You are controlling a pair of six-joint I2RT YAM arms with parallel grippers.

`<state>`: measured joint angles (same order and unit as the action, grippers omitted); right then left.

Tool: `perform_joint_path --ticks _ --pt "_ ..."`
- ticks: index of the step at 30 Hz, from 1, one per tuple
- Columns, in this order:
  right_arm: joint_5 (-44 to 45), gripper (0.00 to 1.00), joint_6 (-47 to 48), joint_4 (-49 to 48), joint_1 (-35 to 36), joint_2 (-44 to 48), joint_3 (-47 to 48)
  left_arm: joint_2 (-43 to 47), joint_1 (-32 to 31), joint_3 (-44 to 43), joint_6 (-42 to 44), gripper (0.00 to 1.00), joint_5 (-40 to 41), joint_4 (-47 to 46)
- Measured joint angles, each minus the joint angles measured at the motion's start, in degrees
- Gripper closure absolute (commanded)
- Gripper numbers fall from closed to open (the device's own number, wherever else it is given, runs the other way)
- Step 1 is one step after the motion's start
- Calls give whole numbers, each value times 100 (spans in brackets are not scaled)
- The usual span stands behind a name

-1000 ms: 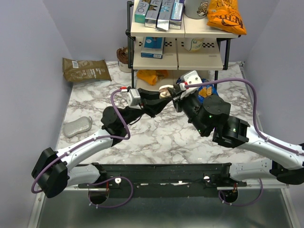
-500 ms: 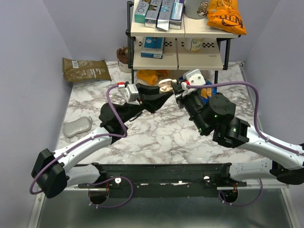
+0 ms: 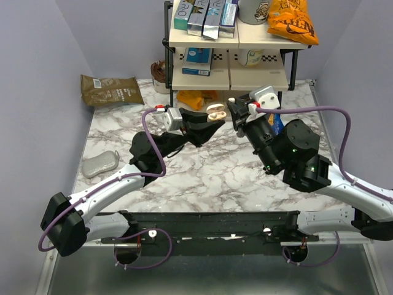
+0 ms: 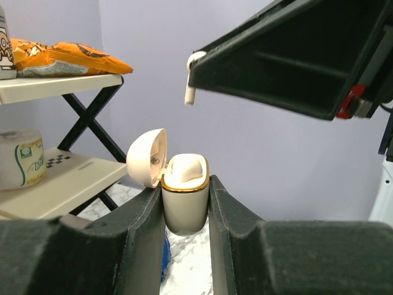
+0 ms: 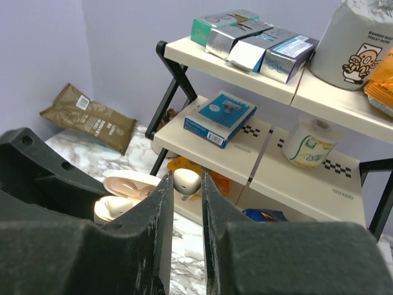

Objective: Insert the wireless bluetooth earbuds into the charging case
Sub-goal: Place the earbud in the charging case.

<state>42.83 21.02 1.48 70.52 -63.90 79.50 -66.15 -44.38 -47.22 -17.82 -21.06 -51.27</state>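
Ok, shelf rack (image 3: 230, 61) close behind, left gripper (image 3: 209, 123) clamps open charging case (image 4: 185, 206), earbud (image 5: 186, 178) pinched in right gripper (image 3: 234, 112), just right of case.

White-and-black arms (image 3: 107, 192) — purple cables (image 3: 319, 109), matte black fingers (image 4: 138, 230)

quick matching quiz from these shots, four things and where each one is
Things:
1. charging case
2. earbud
3. brown snack bag
4. orange chip bag

Places:
A. on the top shelf of the rack
B. pinched between the right gripper's fingertips, up off the table
C. lying flat on the marble table, far left corner by the wall
D. clamped upright in the left gripper, lid open

Pairs: 1-D, 2-B, 3-C, 4-A
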Motion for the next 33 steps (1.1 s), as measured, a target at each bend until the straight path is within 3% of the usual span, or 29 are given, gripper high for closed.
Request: perform_joint_path --ticks 13,33 --pt "-479 99 -348 382 0 15 87 0 0 -33 2 100 -9 83" --pt "-494 99 -470 562 0 7 -125 0 0 -33 2 100 -48 70"
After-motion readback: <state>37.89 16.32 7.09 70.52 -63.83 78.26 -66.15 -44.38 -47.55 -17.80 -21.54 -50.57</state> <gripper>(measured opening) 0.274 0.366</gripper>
